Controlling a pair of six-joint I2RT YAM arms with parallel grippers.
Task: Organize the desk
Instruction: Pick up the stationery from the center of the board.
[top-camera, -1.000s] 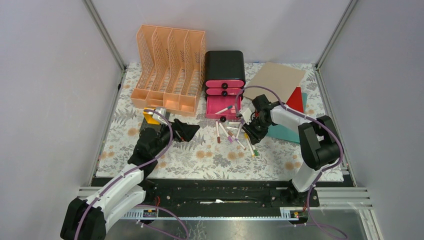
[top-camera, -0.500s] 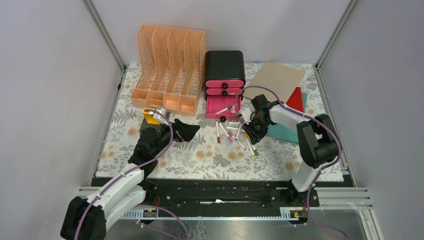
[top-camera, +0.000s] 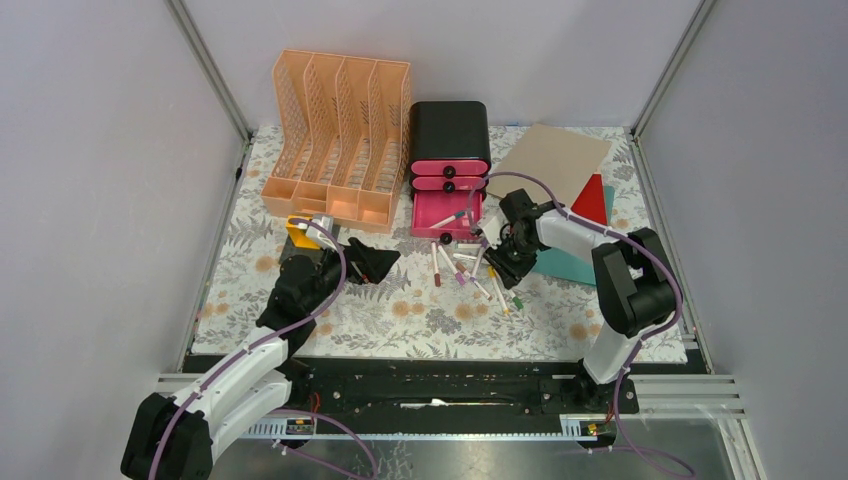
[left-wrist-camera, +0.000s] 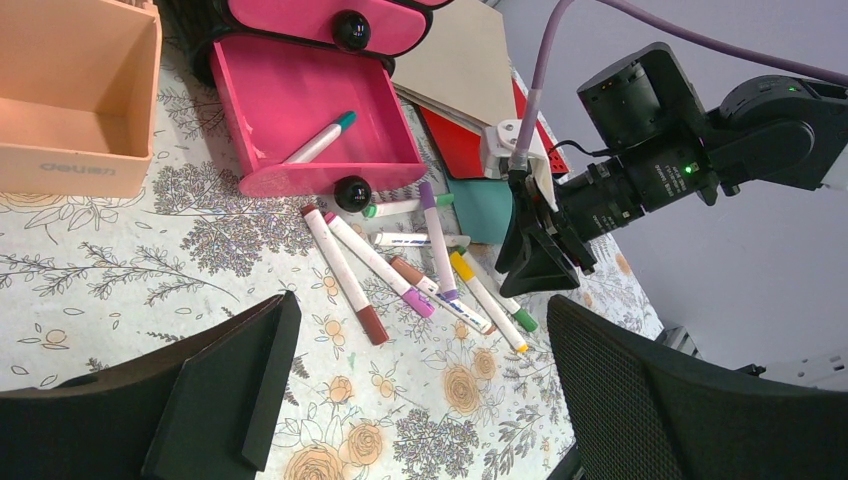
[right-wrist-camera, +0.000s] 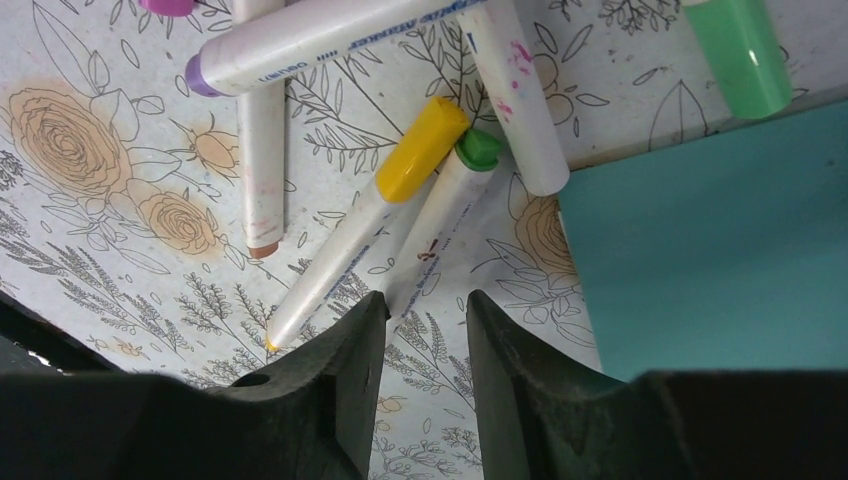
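The bench (top-camera: 420, 322), in its fern-and-flower cloth, fills the floor of the cell beyond the arm bases and carries everything. The right claw (right-wrist-camera: 425, 300) stands low over the scatter of markers right of centre. Its jaws are partly parted astride the tail of a green-capped marker (right-wrist-camera: 440, 215), not clenched on it. The left claw (left-wrist-camera: 420, 400) hangs released and empty, left of centre.

The risk, as I judge it, is that a yellow-capped marker (right-wrist-camera: 420, 148) lies touching the green one, so closing could pinch both or send one rolling away. The teal sheet (right-wrist-camera: 720, 230) just right of the jaws could also snag.

As for writing, a purple-capped marker (right-wrist-camera: 330, 35) bears small print that seems to include "marker". The orange rack (left-wrist-camera: 70, 100) has an embossed mark that is unreadable.
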